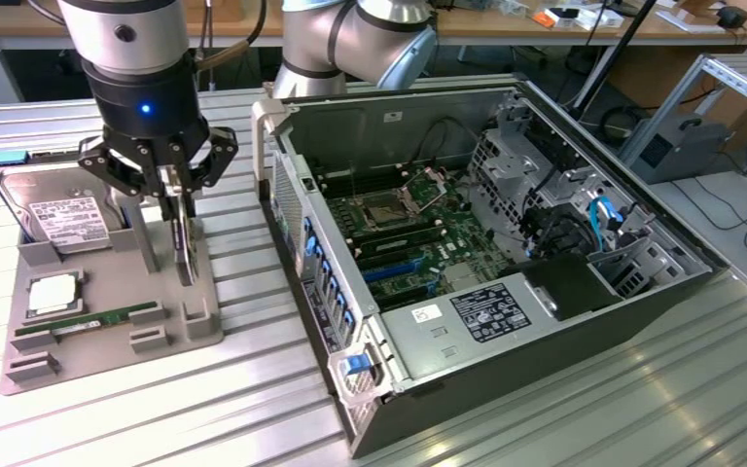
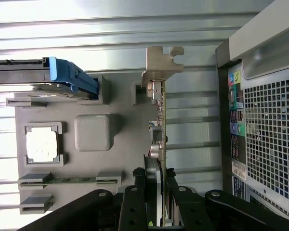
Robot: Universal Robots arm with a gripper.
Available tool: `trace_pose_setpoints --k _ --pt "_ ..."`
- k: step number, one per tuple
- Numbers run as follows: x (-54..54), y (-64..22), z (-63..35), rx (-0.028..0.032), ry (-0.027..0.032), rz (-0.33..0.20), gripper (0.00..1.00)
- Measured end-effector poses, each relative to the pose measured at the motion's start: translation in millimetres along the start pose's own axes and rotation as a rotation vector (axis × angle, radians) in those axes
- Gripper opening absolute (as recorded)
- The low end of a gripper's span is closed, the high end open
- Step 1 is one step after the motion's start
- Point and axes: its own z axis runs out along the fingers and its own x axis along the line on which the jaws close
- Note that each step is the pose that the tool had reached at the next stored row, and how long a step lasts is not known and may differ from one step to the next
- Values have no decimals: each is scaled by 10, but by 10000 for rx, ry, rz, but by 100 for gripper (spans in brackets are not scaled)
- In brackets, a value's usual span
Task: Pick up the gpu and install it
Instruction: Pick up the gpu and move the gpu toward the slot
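gripper (image 1: pixel 179 202) half-closed, pinching gpu (image 1: pixel 187 248) upright above holder (image 1: pixel 101 282) | advise: lift vertically, no tilt | case (image 1: pixel 299 292) at 3 o'clock, exterior view

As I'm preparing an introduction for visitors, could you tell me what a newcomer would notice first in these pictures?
The open computer case dominates the exterior view's right, its motherboard exposed. On the exterior view's left, the arm's end effector grips the gpu, which hangs on edge above a grey parts tray that holds a hard drive.
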Motion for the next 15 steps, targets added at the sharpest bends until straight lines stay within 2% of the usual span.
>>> trace_pose_setpoints --k 15 --pt "-1 1 -36 0 0 0 27"
